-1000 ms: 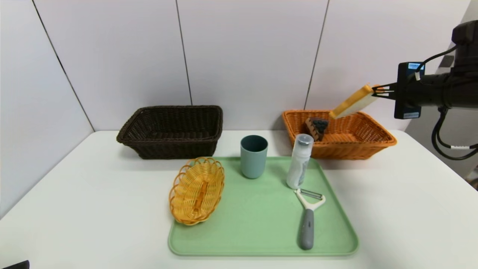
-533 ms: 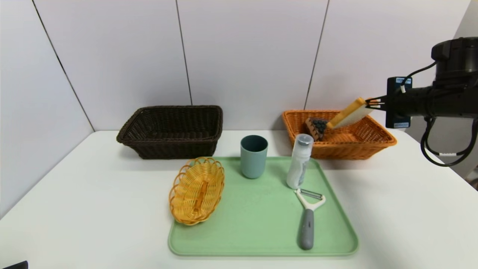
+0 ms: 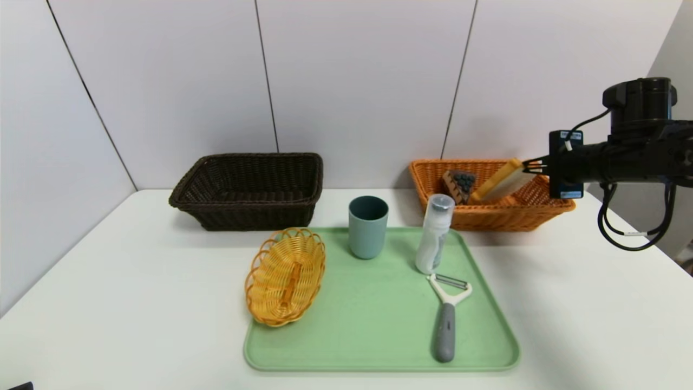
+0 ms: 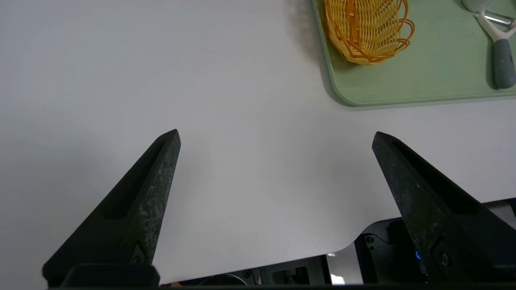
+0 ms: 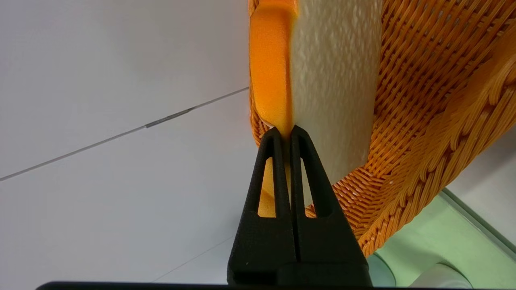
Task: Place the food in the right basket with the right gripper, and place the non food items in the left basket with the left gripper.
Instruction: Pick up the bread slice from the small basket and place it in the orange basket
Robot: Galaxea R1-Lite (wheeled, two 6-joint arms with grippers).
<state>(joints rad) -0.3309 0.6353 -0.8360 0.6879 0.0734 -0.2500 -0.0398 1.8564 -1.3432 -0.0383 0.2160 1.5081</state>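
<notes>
Our right pincer [image 3: 528, 165] is clamped on the bread slice [image 3: 501, 183], whose long axis drops toward eight o'clock into the orange basket [image 3: 495, 219].

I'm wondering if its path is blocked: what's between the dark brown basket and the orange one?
In the head view, the blue-green cup stands between the dark brown basket and the orange basket, slightly nearer the robot.

Black cylindrical arm [image 3: 639, 151], looped cables, 2 blue-white labels.
</notes>
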